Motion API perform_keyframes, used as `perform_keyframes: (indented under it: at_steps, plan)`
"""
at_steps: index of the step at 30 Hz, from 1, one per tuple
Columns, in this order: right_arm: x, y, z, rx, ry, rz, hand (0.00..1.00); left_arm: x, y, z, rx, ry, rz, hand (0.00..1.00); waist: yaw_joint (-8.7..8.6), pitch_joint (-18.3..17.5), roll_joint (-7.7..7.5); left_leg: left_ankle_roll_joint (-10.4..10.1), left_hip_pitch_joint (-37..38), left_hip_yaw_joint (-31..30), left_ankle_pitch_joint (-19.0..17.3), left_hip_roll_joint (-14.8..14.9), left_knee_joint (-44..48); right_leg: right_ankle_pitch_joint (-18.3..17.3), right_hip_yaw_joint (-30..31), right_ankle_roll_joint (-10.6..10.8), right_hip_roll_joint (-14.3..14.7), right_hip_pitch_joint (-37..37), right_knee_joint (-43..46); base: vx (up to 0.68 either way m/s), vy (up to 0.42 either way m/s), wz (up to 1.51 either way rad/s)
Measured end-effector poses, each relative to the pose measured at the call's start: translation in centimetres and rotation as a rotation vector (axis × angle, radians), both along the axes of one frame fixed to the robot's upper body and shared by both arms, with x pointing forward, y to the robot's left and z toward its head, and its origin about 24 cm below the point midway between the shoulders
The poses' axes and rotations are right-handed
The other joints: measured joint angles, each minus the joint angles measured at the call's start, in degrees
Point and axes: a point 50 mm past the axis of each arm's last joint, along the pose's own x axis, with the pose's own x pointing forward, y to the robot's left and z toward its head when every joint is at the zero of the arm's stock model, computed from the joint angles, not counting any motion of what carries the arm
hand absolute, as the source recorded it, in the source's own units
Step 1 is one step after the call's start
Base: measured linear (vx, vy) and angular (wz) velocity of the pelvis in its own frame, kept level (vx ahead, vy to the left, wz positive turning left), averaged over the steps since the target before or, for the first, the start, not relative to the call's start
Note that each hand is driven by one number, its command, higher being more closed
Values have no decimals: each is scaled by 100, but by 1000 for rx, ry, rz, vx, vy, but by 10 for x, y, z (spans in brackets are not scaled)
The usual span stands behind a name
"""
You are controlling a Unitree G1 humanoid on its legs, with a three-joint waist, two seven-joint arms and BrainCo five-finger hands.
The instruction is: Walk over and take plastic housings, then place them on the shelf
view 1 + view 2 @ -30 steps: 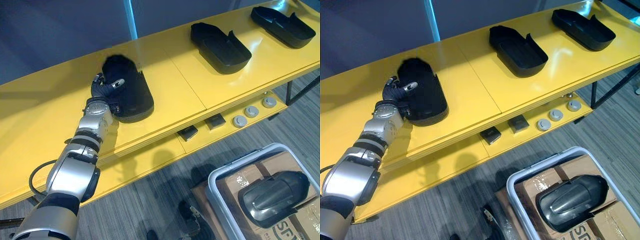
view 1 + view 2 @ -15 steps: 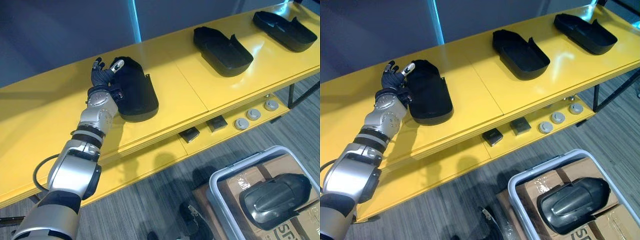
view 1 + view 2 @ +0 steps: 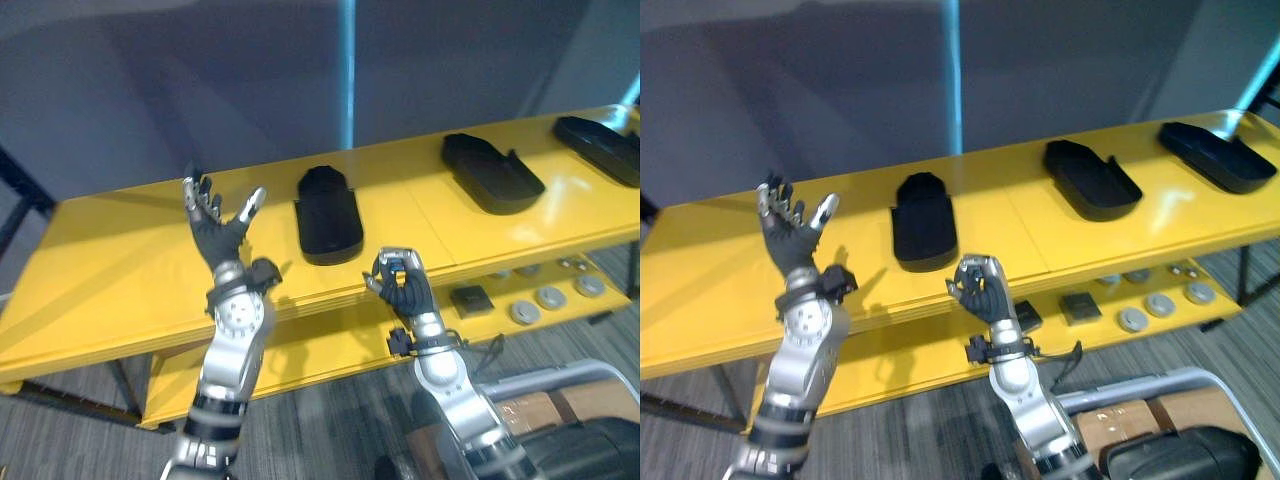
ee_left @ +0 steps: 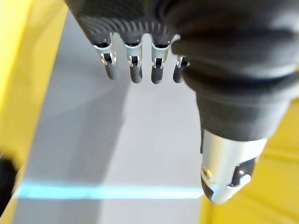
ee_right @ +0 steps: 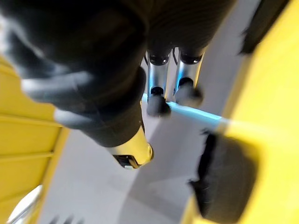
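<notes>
A black plastic housing (image 3: 328, 212) lies alone on the yellow shelf top (image 3: 120, 270), with no hand on it. My left hand (image 3: 215, 235) is raised in front of the shelf, to the left of that housing, open, its fingers (image 4: 135, 65) straight and spread. To the housing's right and nearer to me, my right hand (image 3: 400, 285) is held up before the shelf edge, shut, with its fingers curled on nothing. In the right wrist view the same housing (image 5: 224, 182) shows past the hand.
Two more black housings (image 3: 492, 172) (image 3: 600, 145) lie further right on the shelf. On the lower shelf sit a black square part (image 3: 470, 297) and round grey discs (image 3: 550, 297). A grey-rimmed bin (image 3: 1160, 385) holding a dark housing (image 3: 1180, 455) stands on the floor at lower right.
The camera has pulled back and tilted up. My left hand has let go of the housing and lifted clear with spread fingers. My right hand has come into view and curled shut.
</notes>
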Motion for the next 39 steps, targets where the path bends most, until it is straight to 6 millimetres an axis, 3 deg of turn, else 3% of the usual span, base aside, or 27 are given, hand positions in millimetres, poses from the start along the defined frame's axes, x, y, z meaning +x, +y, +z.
perform_keyframes:
  at_steps: [4,10,13,24,30,34,35,37,39]
  plan:
    - [20,-2,-8,47,92,-13,100,-41,10,-18,-35,-48,13,0,266,-2,43,-9,-297,-288,170,-47,-66,-2,-327,-1,-82,-182,0,-39,29,39]
    - [49,-28,13,123,80,-151,100,-73,23,-52,-30,55,25,0,511,26,102,-21,-515,-508,292,-95,-121,0,-557,-2,-154,-315,2,-6,57,22]
    - [52,-41,19,152,59,-216,100,-79,29,-63,-69,103,21,0,629,77,162,-20,-558,-562,296,-99,-130,-1,-609,-2,-161,-340,2,28,56,9]
    - [64,-73,45,221,-1,-366,100,-80,33,-65,-105,93,-29,0,678,325,251,-9,-697,-728,389,-123,-216,0,-756,0,-199,-448,3,20,45,7]
    - [63,-72,47,227,-9,-359,100,-78,31,-62,-87,76,-56,0,666,361,253,13,-674,-744,405,-164,-229,-1,-765,2,-242,-426,3,18,46,2]
    - [25,-62,58,283,-150,-276,100,-74,28,-59,-87,60,-74,0,612,431,242,15,-558,-708,401,-171,-242,-9,-734,14,-237,-336,3,25,43,-4]
    - [8,-61,55,303,-179,-247,0,-72,26,-58,-85,56,-86,0,582,439,229,17,-436,-620,362,-160,-250,-14,-676,20,-217,-258,3,59,50,-44]
    - [-16,-56,48,301,-207,-187,0,-72,25,-60,-80,62,-88,0,513,446,145,43,-214,-296,175,-129,-158,-23,-351,31,-146,-143,8,64,62,-77]
    - [-42,-60,32,273,-194,-145,0,-71,26,-63,-61,86,-93,0,374,429,-10,39,-112,167,-355,-23,456,-92,165,111,-12,8,20,76,87,-127]
